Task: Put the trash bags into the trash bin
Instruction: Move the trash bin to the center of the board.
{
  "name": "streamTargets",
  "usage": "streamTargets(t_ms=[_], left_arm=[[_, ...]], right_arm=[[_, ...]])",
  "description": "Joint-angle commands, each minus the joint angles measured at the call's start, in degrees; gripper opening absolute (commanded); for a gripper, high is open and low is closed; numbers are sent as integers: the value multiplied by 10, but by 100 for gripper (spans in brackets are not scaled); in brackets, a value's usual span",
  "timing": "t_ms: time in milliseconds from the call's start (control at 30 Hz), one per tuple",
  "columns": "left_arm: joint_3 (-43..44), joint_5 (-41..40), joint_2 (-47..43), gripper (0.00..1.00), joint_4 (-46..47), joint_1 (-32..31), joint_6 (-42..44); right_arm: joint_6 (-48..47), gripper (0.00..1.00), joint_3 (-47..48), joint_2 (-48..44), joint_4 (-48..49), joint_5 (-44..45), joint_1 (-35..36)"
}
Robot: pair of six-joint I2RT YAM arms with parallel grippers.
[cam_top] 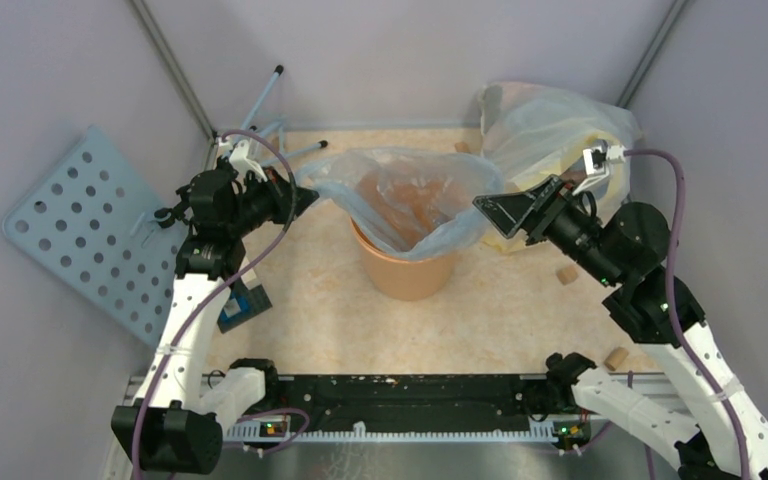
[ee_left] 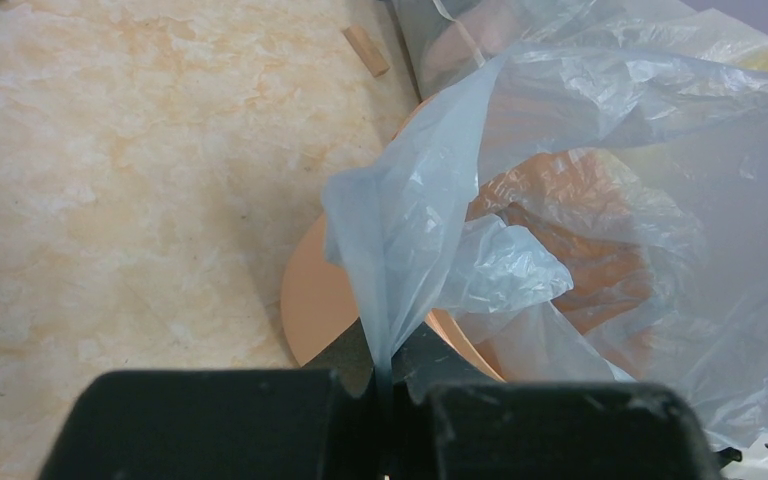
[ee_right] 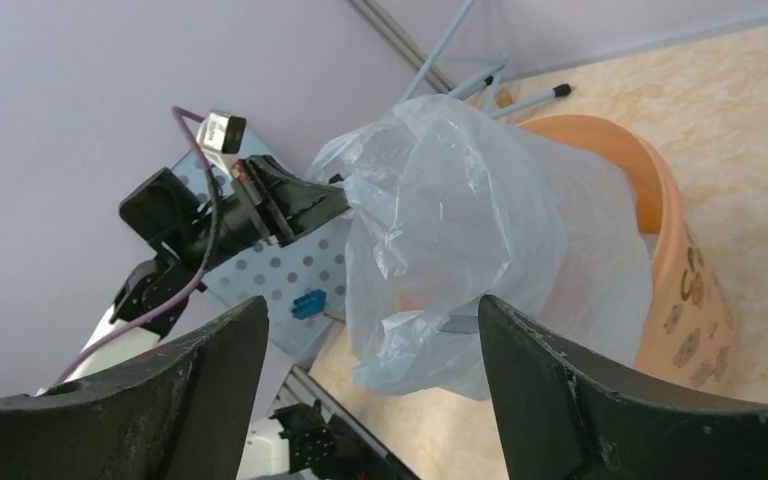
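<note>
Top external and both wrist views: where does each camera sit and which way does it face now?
Top external: above, behind the robot, looking down; shows left arm, right arm, trash bag spread over trash bin.
Left wrist: looks along the shut left claw, pinching the bag's edge.
Right wrist: looks leftward through the open right claw at bag and bin.
Shared: top external and right wrist both show the left claw.

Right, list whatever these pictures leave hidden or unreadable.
- Top view: the trash bin's inside, covered by the trash bag.
- Right wrist view: dark marks on the bin's side, too blurred to read.
- Top and right wrist views: whether the open right gripper touches the bag, because the film overlaps it.
- Left wrist view: the bin's lower part, behind the left gripper, which is shut on the bag.
</note>
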Motion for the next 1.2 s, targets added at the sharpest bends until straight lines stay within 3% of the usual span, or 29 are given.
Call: streamTargets(t_ms=[0,233,433,533,867,1000,1100,1167], left_arm=[[1,1,-1,0,27,2,5],[0,4,6,0,30,3,5],[5,4,9,0,29,3,5],[4,3,8,0,28,3,6],[-14,-10,0,0,33,3,4],[-26,-4,-4,0,48,2,-5],[-27,-6,-8,0,53,3,-12],[-35,-13,-16,0,64,2,-14]], right_arm=[[-35,76,20,-22,-4,60,-4],[-81,76,-19,-104,-43,257,-4],[-93,76,-72,-133,-70,302,-4],[-87,76,-101,-147,-65,291,-4],[-69,80,-185,-173,89,84,-4],[-59,89,-185,-163,75,93,-4],[-30,90,-170,-157,40,144,-4],[-24,90,-164,-152,35,127,-4]])
